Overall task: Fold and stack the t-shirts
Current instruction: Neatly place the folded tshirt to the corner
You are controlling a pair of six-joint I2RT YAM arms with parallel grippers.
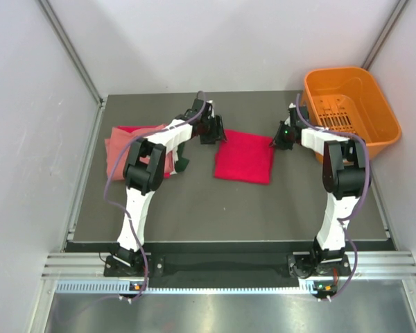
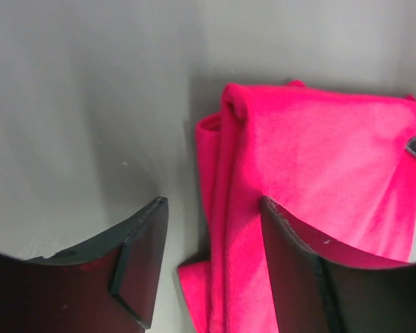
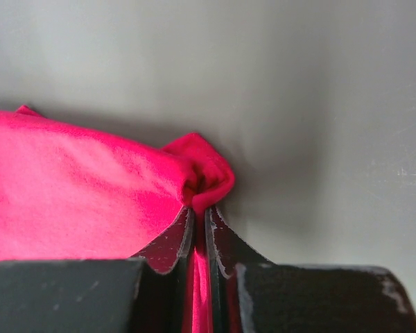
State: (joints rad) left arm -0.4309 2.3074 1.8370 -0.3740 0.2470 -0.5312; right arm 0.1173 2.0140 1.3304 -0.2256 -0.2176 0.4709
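Red t-shirt (image 1: 244, 158): likely handling limp, light; corners suiting.
Right tool (image 3: 200, 216): clamping its corner.
Left tool (image 2: 211, 205): standing apart, straddling opposite edge.

One orange basket (image 1: 385, 129), two claws (image 1: 212, 133) (image 1: 280, 137), at least three t-shirts (image 1: 244, 158) (image 1: 116, 154) (image 1: 183, 164).

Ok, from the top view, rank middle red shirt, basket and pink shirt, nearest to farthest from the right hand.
1. Middle red shirt: its corner pinched in the right hand.
2. Basket: back right.
3. Pink shirt: far left.
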